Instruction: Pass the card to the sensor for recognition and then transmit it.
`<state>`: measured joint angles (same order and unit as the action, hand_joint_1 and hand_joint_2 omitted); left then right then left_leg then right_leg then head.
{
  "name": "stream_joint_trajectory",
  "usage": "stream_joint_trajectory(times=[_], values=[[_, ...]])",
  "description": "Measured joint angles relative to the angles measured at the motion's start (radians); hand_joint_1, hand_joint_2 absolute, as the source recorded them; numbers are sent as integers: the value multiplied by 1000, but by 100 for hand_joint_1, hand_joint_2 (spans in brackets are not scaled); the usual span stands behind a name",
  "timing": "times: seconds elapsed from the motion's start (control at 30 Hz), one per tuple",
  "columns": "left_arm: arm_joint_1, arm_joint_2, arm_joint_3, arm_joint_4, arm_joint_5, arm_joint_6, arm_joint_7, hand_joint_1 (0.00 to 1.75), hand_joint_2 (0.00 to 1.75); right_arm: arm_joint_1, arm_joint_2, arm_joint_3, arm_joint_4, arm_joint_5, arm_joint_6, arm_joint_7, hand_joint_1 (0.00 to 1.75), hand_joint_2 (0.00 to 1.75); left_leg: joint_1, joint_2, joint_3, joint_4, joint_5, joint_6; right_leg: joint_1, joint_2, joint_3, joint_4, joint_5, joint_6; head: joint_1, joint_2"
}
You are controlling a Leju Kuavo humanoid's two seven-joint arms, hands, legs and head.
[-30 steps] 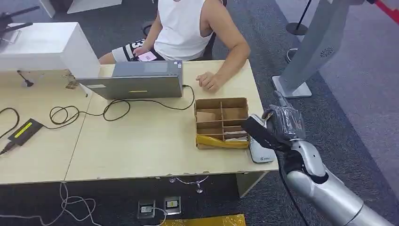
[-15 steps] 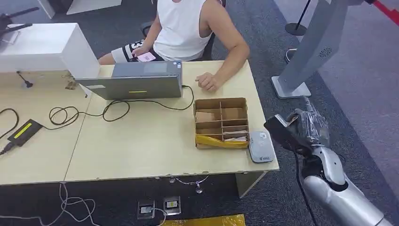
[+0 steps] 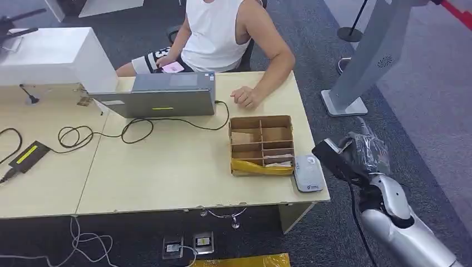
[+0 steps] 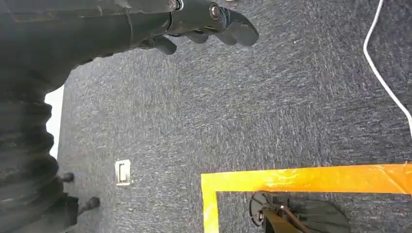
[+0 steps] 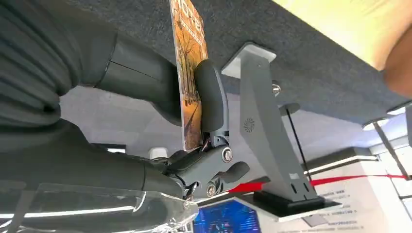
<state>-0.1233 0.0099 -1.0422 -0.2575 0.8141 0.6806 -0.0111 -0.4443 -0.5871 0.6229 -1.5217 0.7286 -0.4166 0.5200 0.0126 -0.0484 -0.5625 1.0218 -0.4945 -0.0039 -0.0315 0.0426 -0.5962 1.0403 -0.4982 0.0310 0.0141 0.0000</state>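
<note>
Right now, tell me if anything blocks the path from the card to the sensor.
Nothing visible does. The right robot hand holds the card just off the table's right edge, and the sensor lies flat at that edge, its top bare. The divided box sits on the sensor's far side, out of the way.

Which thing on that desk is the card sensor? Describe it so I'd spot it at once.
Start at the wooden desk and find the brown divided box near its right end. Just right of the box, by the desk's corner, lies the sensor: a flat, pale grey, rounded pad, unlike the brown box.
</note>
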Motion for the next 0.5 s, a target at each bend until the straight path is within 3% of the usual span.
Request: stream_joint_trajectory(times=[0.5], values=[[-15, -1, -18, 0, -8, 0, 11, 0, 175, -13, 70, 45, 78, -21, 39, -45, 175, 175, 0, -1, -1, 0, 0, 0, 0, 0, 0, 0, 0, 0, 0, 0]])
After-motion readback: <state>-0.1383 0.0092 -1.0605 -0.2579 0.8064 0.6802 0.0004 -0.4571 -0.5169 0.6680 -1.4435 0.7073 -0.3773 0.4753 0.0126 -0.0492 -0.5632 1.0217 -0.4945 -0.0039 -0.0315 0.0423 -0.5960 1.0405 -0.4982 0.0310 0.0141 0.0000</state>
